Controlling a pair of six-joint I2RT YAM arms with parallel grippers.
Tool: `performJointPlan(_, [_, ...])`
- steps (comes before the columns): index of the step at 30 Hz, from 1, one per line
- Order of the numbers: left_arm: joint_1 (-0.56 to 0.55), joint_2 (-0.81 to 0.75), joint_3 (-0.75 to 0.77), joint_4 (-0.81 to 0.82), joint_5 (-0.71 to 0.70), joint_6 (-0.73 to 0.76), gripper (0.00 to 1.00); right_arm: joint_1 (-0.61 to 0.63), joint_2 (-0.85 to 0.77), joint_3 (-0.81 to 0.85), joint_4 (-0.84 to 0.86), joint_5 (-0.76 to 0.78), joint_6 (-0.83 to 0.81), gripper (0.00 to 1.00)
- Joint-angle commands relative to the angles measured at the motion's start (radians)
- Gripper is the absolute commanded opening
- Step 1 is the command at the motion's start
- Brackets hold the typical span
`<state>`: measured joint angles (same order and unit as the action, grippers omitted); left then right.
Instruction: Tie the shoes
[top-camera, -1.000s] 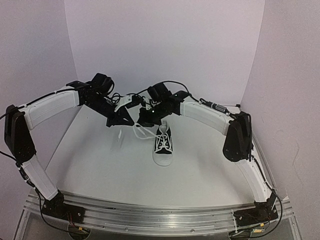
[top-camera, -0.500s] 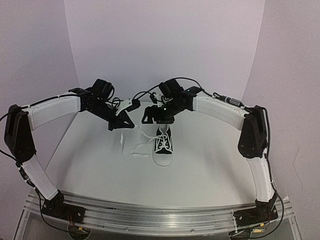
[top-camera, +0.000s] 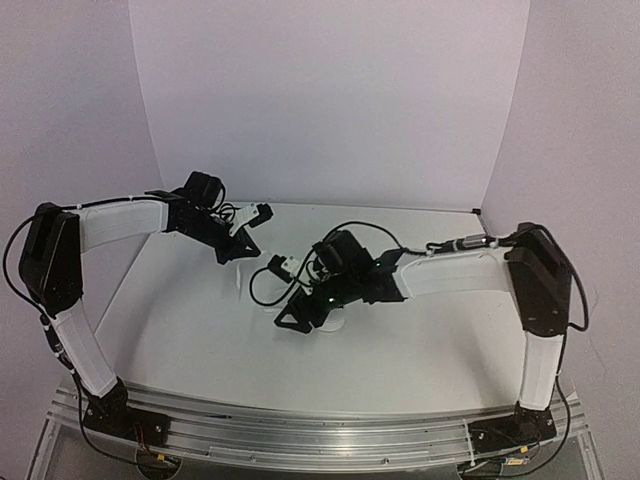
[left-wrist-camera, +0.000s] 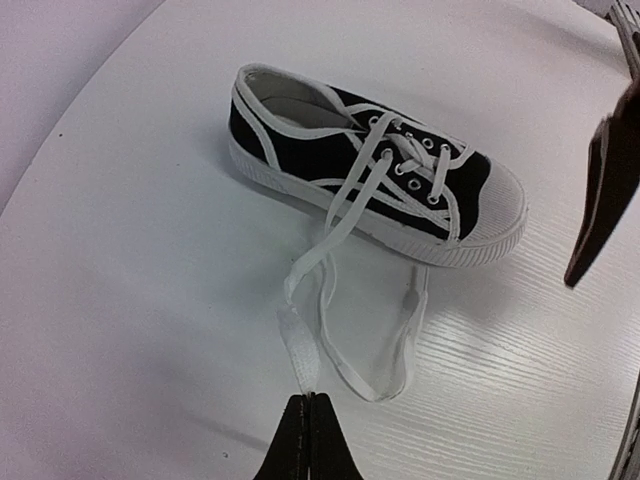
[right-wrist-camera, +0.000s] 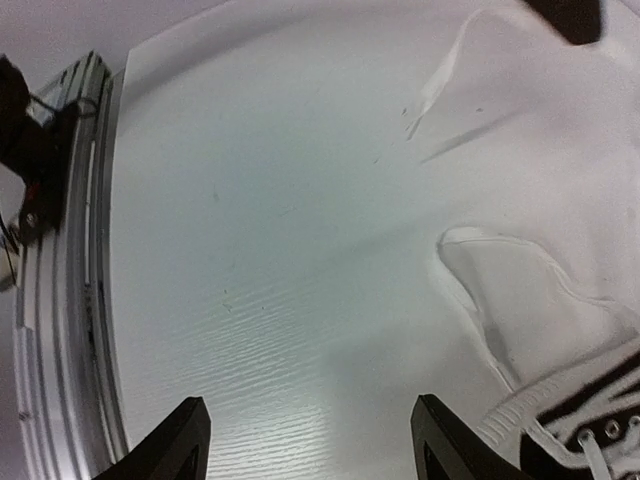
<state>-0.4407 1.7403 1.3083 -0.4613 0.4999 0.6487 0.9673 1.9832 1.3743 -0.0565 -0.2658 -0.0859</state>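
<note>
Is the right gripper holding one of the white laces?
No: in the right wrist view the right gripper is open, its fingers wide apart with only the bare table between them.

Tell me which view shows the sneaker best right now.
Left wrist. It shows the whole sneaker side-on, heel to toe cap, with its laces trailing onto the table. In top external the right arm covers nearly all of it. Right wrist catches only a sliver of the sneaker at the frame's lower right.
</note>
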Motion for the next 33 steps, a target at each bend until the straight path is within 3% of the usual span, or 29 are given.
performJointPlan(1, [0.024,0.037,0.009,0.049,-0.021,-0.024,0.0,-0.007,0.186,0.151,0.133,0.006,-0.224,0.71])
performJointPlan(9, [0.025,0.044,-0.015,0.055,-0.012,0.008,0.0,-0.025,0.349,0.288,0.13,0.076,-0.236,0.77])
performJointPlan(13, [0.024,0.045,-0.02,0.051,-0.012,0.022,0.0,-0.027,0.395,0.319,0.097,0.071,-0.215,0.75])
performJointPlan(19, [0.025,0.045,-0.028,0.046,-0.013,0.034,0.0,-0.03,0.424,0.368,-0.035,0.127,-0.217,0.44])
performJointPlan(26, [0.024,0.037,-0.048,0.029,-0.018,0.082,0.0,-0.031,0.354,0.322,-0.077,0.104,-0.143,0.01])
performJointPlan(33, [-0.031,0.02,-0.126,-0.02,0.002,0.21,0.0,-0.054,0.125,0.263,-0.075,-0.057,0.055,0.0])
